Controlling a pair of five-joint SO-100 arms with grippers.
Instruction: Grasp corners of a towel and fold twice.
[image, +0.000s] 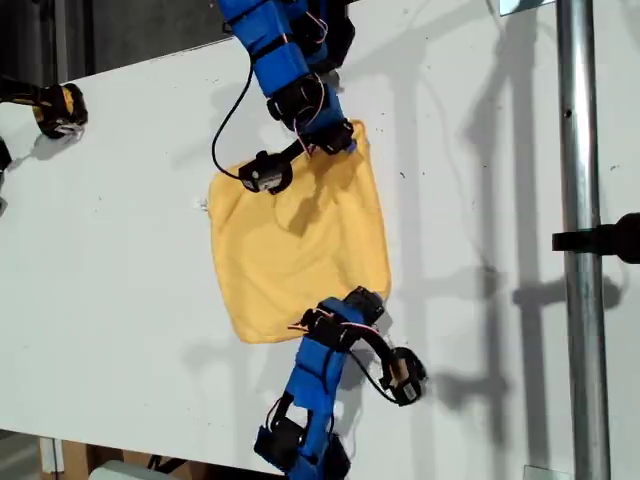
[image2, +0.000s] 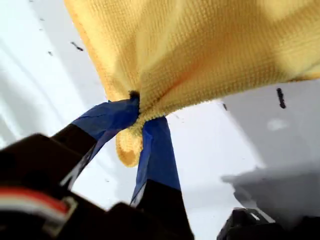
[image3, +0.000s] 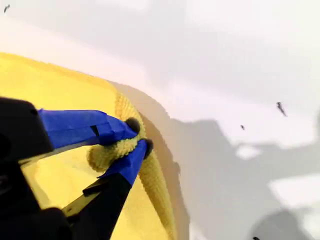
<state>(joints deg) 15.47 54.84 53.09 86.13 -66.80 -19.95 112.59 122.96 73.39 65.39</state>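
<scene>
Towel (image: 295, 250), yellow-orange, lies spread on white table (image: 120, 230), two corners pinched.

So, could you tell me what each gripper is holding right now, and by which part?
Both hold the towel. My first gripper and my second gripper are each shut on a bunched corner of it.

Both arms (image: 283, 55) have blue bodies, black joints and thin black cables; the fingers (image2: 157, 150) wear blue tape.
</scene>
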